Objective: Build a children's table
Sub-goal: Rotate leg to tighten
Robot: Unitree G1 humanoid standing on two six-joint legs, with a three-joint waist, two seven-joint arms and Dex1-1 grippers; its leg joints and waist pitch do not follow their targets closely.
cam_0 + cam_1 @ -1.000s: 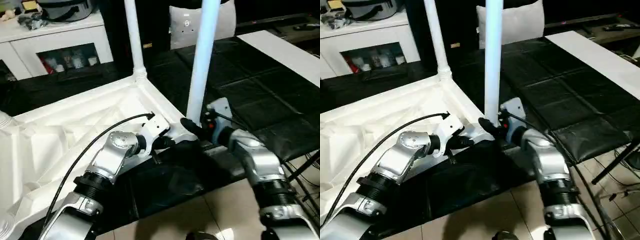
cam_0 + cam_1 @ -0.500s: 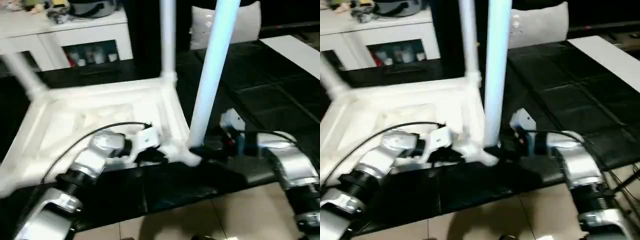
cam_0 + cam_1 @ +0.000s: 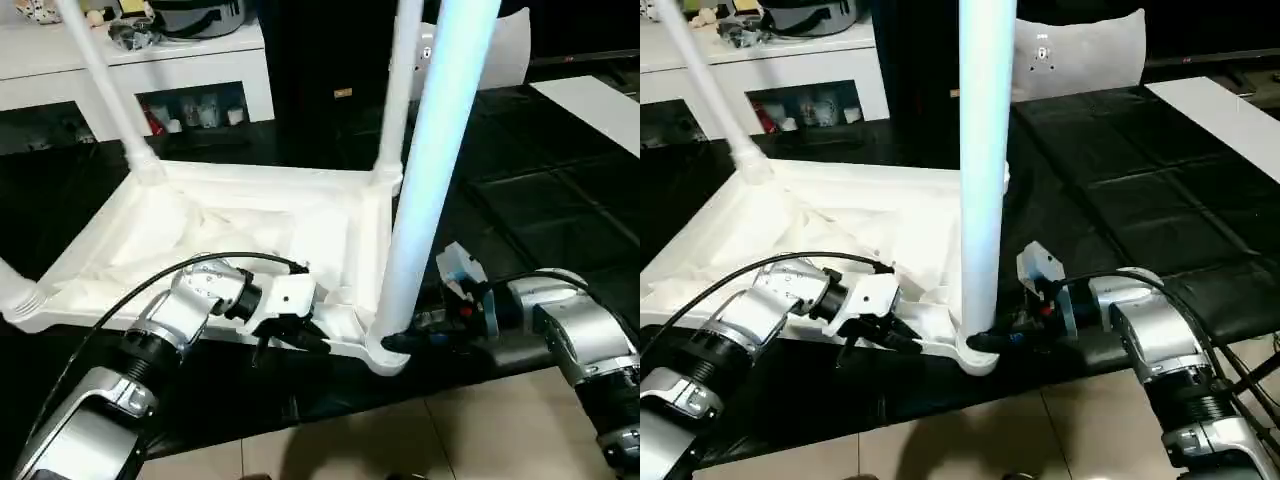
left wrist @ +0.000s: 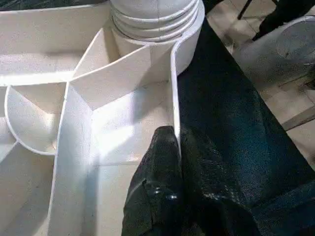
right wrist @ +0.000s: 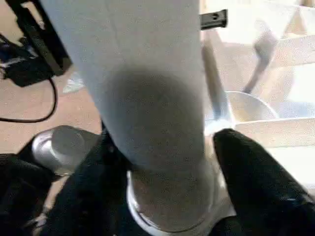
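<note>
Both forearms are silver metal, rounded and glossy, with dark ribbed rings and black collars at the joints. The left forearm [image 3: 105,420] ends in a round silver wrist housing, and a white block sits ahead of it. A thin black cable [image 3: 150,290] arcs over this arm and plugs into the white block. The left gripper [image 4: 174,147] has two black, finely textured fingers. The right forearm [image 3: 575,340] carries a white bracket with small red parts and thin black wires at the wrist. The right gripper [image 5: 167,196] has thick, matte black fingers [image 5: 256,182].
</note>
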